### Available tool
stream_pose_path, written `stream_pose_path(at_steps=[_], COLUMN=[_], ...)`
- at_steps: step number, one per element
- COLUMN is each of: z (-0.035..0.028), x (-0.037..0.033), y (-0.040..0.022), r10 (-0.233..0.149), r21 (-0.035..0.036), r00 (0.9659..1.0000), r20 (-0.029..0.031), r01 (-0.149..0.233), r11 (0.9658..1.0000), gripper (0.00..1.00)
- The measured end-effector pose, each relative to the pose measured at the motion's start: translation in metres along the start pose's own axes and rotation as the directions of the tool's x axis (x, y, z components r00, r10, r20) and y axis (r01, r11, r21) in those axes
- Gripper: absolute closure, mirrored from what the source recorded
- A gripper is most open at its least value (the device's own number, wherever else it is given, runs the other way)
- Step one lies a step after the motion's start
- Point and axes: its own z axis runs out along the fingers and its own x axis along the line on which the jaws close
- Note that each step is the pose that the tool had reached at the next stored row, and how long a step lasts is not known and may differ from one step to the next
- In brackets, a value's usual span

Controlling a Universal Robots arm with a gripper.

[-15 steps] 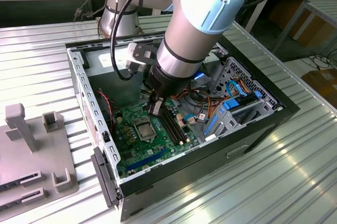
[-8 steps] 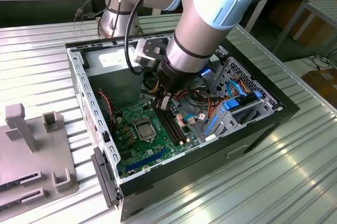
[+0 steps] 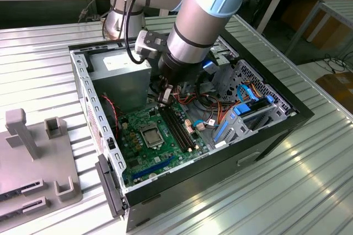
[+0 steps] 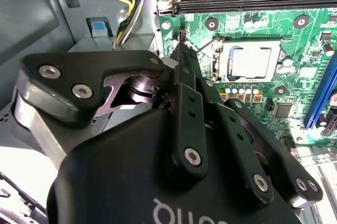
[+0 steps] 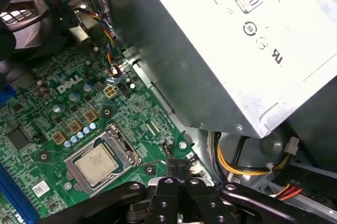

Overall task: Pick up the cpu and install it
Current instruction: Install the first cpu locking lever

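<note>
The cpu (image 4: 251,60) already lies in its socket frame (image 4: 217,61) on the green motherboard (image 4: 310,29), its pale metal face up and level with the frame around it — so the pick-up and the placing look done, as far as the pictures show. Whether the socket's retention lever or cover has been closed over it cannot be told; in both wrist views the chip's face is bare. The gripper (image 4: 181,50) holds nothing: its fingers (image 4: 185,63) are pressed together into a single thin black tip, poised over the board's edge just beside the socket, near the corner where the grey power supply (image 5: 247,40) meets the board. The exterior view places the arm (image 3: 201,20) reaching down into the open computer case (image 3: 276,130) on the slatted table (image 3: 49,75), with the memory slots (image 3: 177,127) running next to the socket and a grey fixture block (image 3: 25,152) at the exterior view's left. The first wrist view adds what the others lack — the fan cable (image 5: 108,40) and the yellow wire bundle (image 5: 247,167) under the supply — while the second wrist view gives the gripper's linkage and the closed tip against the board.
</note>
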Motion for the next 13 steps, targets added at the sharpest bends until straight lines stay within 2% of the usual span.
stream_pose_path(at_steps=[1,7,13], z=[0.001,0.0057,0.0103], x=[-0.0001,-0.0024,-0.0029], y=[0.0001,-0.0003,-0.0004], r10=[0.0,0.0,-0.001], r21=[-0.0019,-0.0068,-0.0077], r00=[1.0,1.0,0.9999], r20=[0.0029,0.0098,0.0111], r01=[0.0,0.001,0.001], r11=[1.0,1.0,1.0], gripper=[0.89,0.89,0.89])
